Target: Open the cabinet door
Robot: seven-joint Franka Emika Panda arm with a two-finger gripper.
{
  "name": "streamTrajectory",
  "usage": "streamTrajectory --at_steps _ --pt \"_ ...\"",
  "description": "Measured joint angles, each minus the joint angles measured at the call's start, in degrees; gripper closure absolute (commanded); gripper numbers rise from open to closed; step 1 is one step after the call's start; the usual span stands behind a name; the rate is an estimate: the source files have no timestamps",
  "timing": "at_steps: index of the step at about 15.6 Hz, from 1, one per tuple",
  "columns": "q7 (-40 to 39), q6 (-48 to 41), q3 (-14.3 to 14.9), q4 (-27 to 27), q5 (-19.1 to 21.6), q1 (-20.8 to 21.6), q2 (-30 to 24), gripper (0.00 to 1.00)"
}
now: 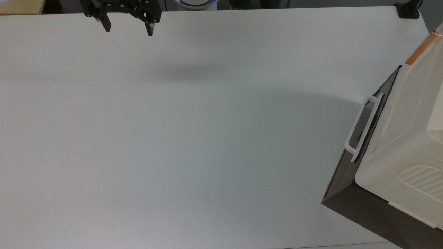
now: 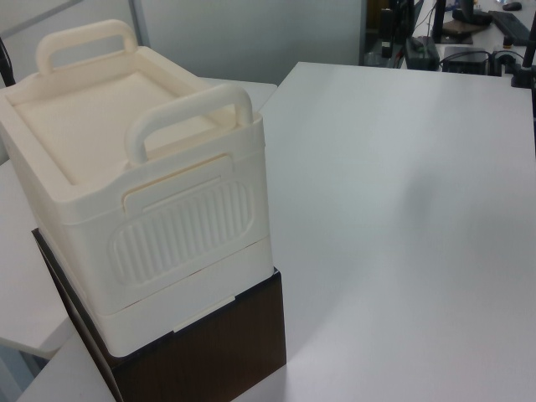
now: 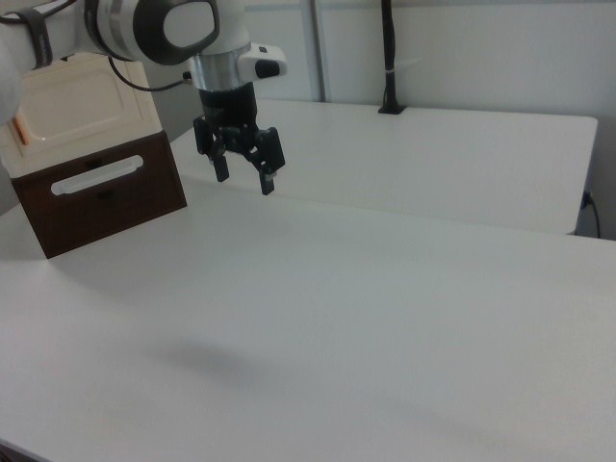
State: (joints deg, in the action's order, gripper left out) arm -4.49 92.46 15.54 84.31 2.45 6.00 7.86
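Note:
The cabinet door is a cream panel with a recessed inset, shut flush on the cream box at the right view's far left. Its small orange handle sits near the panel's left edge. In the top view the same handle shows at the upper right, above the door's slanting cream face. My gripper hangs open over the table's far edge at the top view's upper left, far from the cabinet. In the right view the gripper floats above the table, right of the door, holding nothing.
Under the cream box is a dark brown panel with a white loop handle. The box top carries two cream carry handles. The white table stretches wide between gripper and cabinet. A black post stands at the far edge.

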Motion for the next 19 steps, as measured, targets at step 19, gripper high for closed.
streamTrajectory --at_steps 19 --pt "0.00 0.02 0.03 -1.35 0.00 -0.71 -0.11 0.00"
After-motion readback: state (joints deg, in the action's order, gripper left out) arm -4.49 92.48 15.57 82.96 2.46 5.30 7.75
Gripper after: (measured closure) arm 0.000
